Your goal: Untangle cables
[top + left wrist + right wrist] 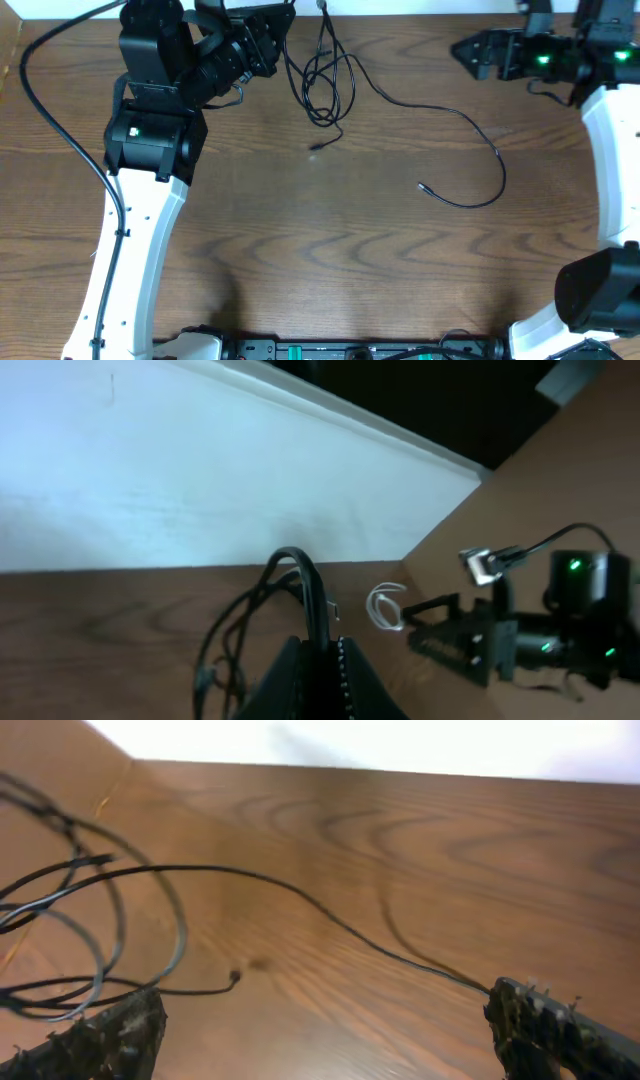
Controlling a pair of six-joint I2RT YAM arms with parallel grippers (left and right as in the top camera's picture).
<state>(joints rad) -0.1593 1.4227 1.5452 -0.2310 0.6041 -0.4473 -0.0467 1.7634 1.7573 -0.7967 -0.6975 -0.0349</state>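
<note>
A tangle of black cable loops (320, 85) hangs from my left gripper above the back middle of the table, with one plug end (315, 148) just in front of it. A long black strand (470, 125) runs from it to the right and curls to a second plug end (422, 186). My left gripper (278, 35) is shut on a black cable (305, 585) at the left side of the tangle. A small white cable loop (385, 607) lies near the wall. My right gripper (462, 50) is open and empty, right of the tangle and pointing left. The loops (80, 940) and the long strand (300, 900) lie ahead of its fingers (325, 1020).
A white wall (200, 480) borders the back edge of the wooden table (300, 250). The left arm's thick black wire (60, 130) hangs along the left side. The right arm's base (600, 290) stands at the front right.
</note>
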